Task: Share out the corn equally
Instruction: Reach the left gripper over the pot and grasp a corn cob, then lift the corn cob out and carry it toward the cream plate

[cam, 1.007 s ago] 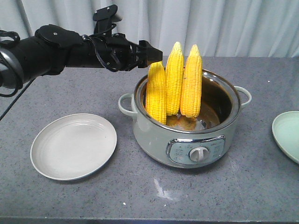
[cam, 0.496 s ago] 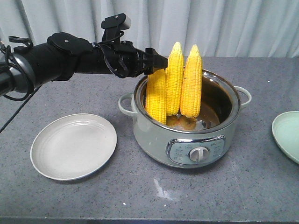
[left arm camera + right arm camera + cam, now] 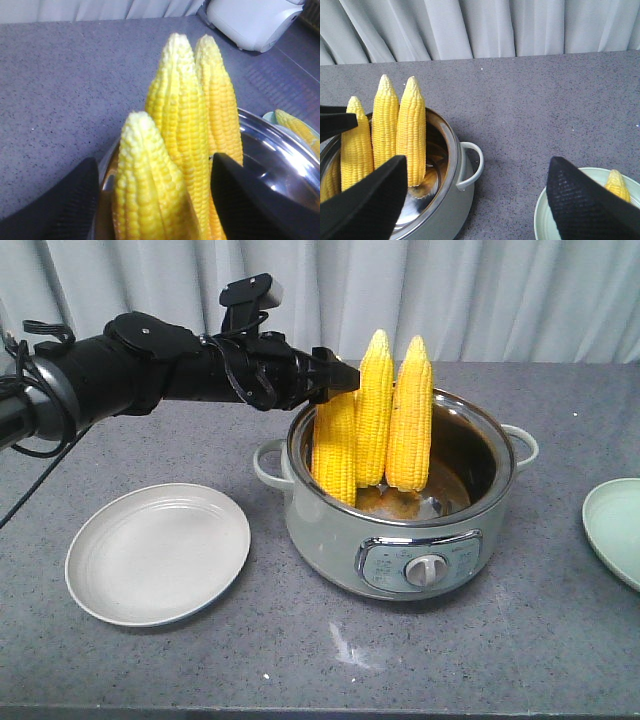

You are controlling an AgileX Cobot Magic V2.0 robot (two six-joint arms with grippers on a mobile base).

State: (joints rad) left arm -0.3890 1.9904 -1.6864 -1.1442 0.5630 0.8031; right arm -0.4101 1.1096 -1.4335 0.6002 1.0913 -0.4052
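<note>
Table (image 3: 300,670): grey and speckled, with a pale curtain (image 3: 480,290) hanging behind it.
Left gripper (image 3: 340,373): it is wide open and holds nothing. Its black fingers (image 3: 60,205) sit one on each side of the top of the shortest cob, above the left side of the pot.
Shortest cob (image 3: 145,185): it stands tip up in the pot, right between those two fingers. A small gap shows next to one finger. I cannot tell if the other finger touches it.
Middle cob (image 3: 374,410): it stands tip up just beside the shortest cob and pokes up higher than the fingertips.
Third cob (image 3: 411,420): it stands tip up too, pressed against the middle cob, on the side away from the left gripper.
Pot (image 3: 320,540): pale green and round, shiny inside, with a small handle on each side and a dial (image 3: 427,569) on the front. It sits in the middle of the table.
White plate (image 3: 157,552): it lies on the table to the left of the pot.
Right gripper (image 3: 476,161): it is wide open too and holds nothing. It hangs over the table between the pot and the green plate.
Green plate (image 3: 612,530): it lies to the right of the pot, well apart from it.
Fourth cob (image 3: 618,185): it lies on the green plate, partly hidden behind one finger of the right gripper, far from the left gripper.
</note>
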